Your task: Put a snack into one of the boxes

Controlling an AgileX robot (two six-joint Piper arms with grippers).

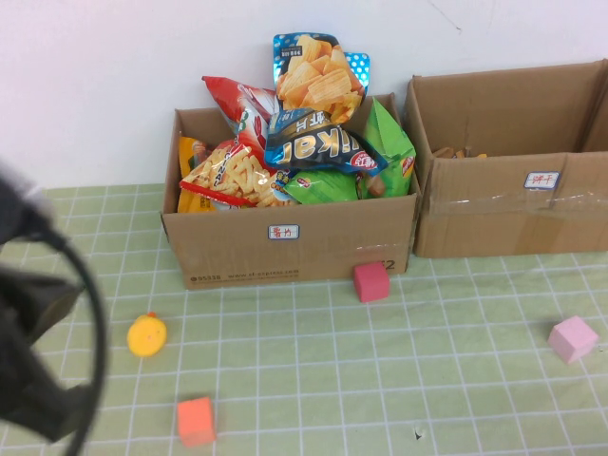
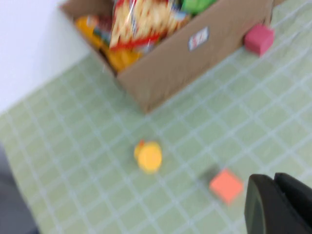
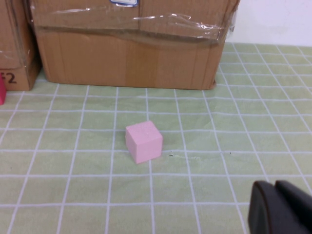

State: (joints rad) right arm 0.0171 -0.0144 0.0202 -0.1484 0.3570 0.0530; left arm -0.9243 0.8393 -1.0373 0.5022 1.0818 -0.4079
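A brown box (image 1: 294, 252) with a white label stands at the middle back, heaped with snack bags: a chips bag (image 1: 318, 71), a blue bag (image 1: 313, 142), a fries bag (image 1: 233, 176) and a green bag (image 1: 389, 142). A second box (image 1: 513, 218) with clear tape stands to its right, and also shows in the right wrist view (image 3: 126, 53). My left arm (image 1: 38, 323) is at the far left. My left gripper (image 2: 274, 204) is shut and empty high above the mat. My right gripper (image 3: 275, 207) is shut and empty, well above the mat before the taped box.
On the green grid mat lie a yellow toy (image 1: 146, 334), an orange cube (image 1: 195, 421), a red cube (image 1: 371, 281) against the full box, and a pink cube (image 1: 573, 339) in front of the taped box. A white wall stands behind the boxes.
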